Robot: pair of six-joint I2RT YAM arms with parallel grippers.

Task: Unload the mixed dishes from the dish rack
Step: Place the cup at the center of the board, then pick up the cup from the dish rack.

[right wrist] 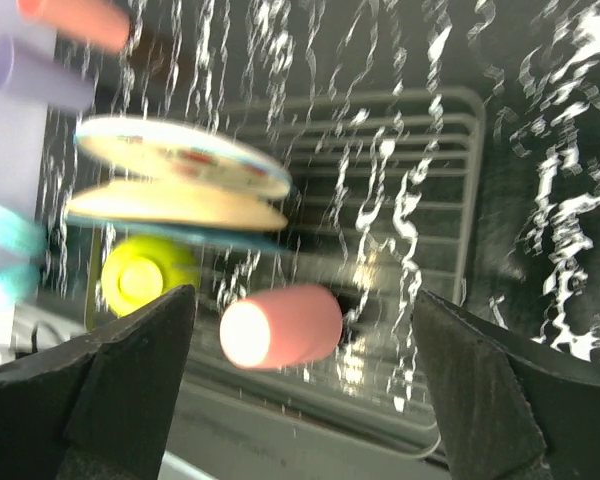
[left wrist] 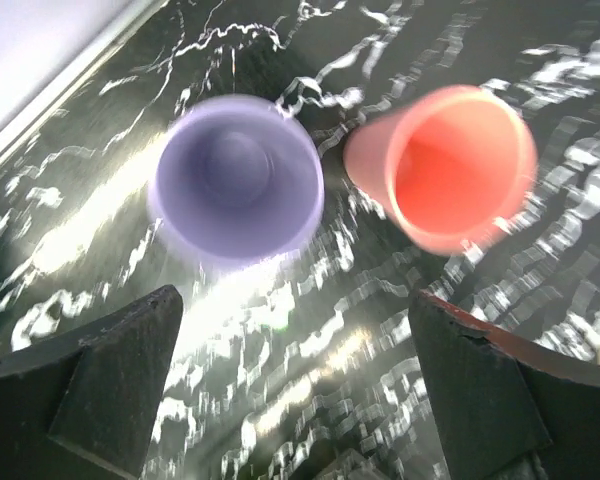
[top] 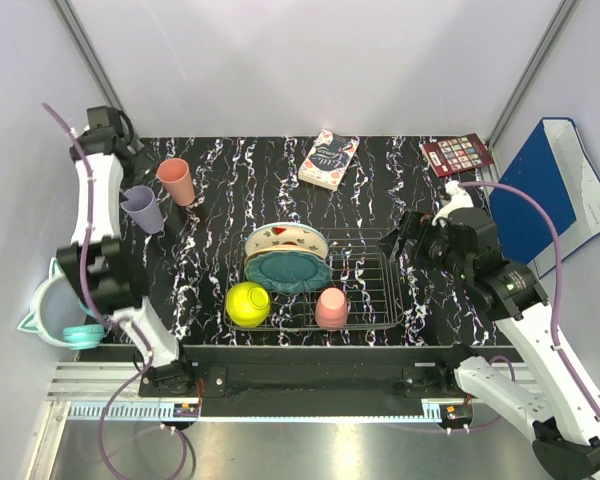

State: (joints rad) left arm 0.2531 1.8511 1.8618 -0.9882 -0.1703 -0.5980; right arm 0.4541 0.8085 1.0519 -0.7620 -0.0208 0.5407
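I see black marbled table [top: 260, 175] between pale walls [top: 280, 60], dish rack [top: 375, 275] at its near edge, open marble behind the rack, left gripper [left wrist: 295, 300] and right gripper [right wrist: 302, 298], both jaws wide apart.

This seems to be a robot laboratory cell, not a home: plain pale panels [top: 310, 60] on metal posts [top: 87, 50] enclose a black marbled table [top: 230, 180] with cabled robot arms [top: 520, 295] mounted at its near edge.

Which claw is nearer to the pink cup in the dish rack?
Right. The right claw hovers open at the far right corner of the rack, with the pink cup just ahead of it. The left claw is far off, open near the lilac cup.
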